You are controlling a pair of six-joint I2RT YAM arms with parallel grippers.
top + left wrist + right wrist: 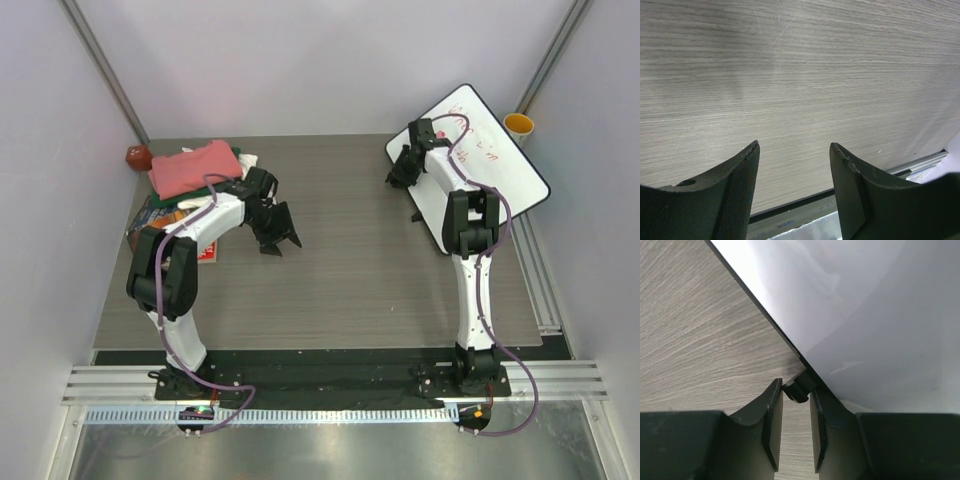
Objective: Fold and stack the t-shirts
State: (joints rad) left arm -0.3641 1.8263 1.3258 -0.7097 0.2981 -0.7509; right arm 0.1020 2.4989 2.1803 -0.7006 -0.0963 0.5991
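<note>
The t-shirts lie piled at the back left: a folded salmon-pink one (pixel 195 167) on top, a cream-white one (pixel 246 160) showing at its right edge, a dark green strip (pixel 172 202) under its front edge. My left gripper (pixel 277 238) hangs to the right of the pile, open over bare wood, with nothing between its fingers (pixel 795 147). My right gripper (pixel 403 172) is at the left edge of a whiteboard (pixel 490 160). Its fingertips (pixel 775 390) are closed on a small black peg (pixel 799 389) under the whiteboard's (pixel 865 315) rim.
Glossy books (pixel 147 215) lie under and in front of the shirt pile, and a red-and-white card (pixel 207 250) is beside them. A dark red object (pixel 137 156) sits in the back left corner. An orange cup (pixel 518 124) stands behind the whiteboard. A metal rail (pixel 805 212) borders the table.
</note>
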